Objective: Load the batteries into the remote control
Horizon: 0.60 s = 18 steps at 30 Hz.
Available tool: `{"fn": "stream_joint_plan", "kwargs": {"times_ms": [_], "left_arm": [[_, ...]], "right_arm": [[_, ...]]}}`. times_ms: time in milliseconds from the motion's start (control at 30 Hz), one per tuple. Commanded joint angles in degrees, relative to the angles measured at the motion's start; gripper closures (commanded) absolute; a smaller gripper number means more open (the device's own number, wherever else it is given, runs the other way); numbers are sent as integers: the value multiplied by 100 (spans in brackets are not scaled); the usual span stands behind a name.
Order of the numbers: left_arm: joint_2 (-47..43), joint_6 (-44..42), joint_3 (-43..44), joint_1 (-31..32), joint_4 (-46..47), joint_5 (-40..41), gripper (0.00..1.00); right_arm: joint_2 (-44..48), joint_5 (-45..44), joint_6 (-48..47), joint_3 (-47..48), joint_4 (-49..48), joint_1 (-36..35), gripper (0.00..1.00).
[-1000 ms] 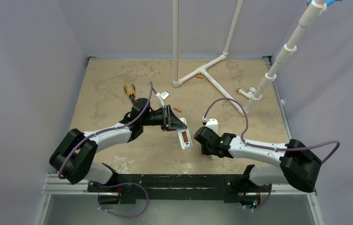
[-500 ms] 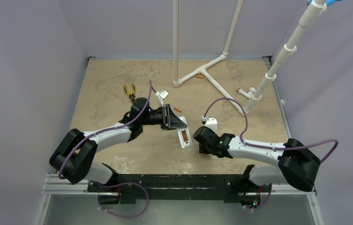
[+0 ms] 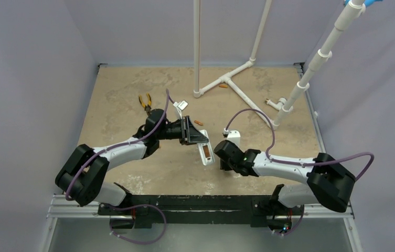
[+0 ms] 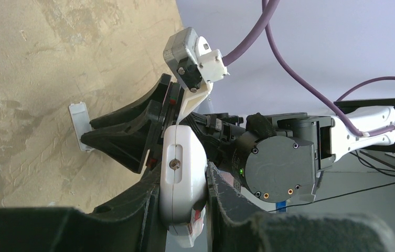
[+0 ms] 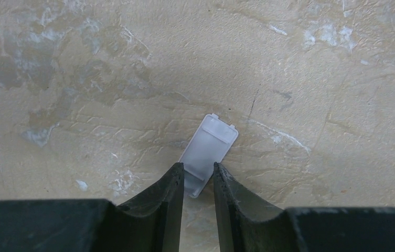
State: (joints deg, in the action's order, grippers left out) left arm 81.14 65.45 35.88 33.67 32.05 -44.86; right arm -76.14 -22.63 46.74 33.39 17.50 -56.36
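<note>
Plastic, light and stiff by the look of it, the remote control [image 3: 204, 152] should bear a firm squeeze across its narrow sides without flexing, though the smooth white casing could slip through the pads if pushed endwise. The left hand [image 4: 183, 181] is clamped on it, one pad on its top face and one beneath, near one end, holding it between the two arms with the battery recess facing up. An orange strip in the recess reads as one of the batteries [image 3: 205, 154], seated. A second battery [image 3: 199, 123] lies loose on the tabletop [image 3: 132, 89] just beyond the left hand, and a third battery [image 3: 223, 86] lies far back by the white pipe stand [image 3: 226, 80]. These are small, hard and round, apt to roll, so they are best pinched across the barrel from above. The right hand [image 5: 195, 170] sits low, fingers narrowly parted astride the near end of the thin cover plate [image 5: 211, 139], which lies flat; whether it pinches the plate cannot be told.
</note>
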Motion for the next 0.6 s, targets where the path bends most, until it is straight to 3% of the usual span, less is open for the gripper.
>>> {"fn": "stream_joint_plan", "kwargs": {"times_ms": [0,233,400,567], "left_arm": [[-133,56,48,-73,311,-153,100],[-114,58,103,-87,310,-189,100],[-156,60,104,-88,315,-207,100],[-192,53,97,-105,293,-225,100]], "right_arm": [[-148,525,278,-395,684,-51,76],[958,175,617,-553,983,-43,75],[1184,49,836,-585,1029,-42,58],[1080,40,969,-650,751,-40,57]]}}
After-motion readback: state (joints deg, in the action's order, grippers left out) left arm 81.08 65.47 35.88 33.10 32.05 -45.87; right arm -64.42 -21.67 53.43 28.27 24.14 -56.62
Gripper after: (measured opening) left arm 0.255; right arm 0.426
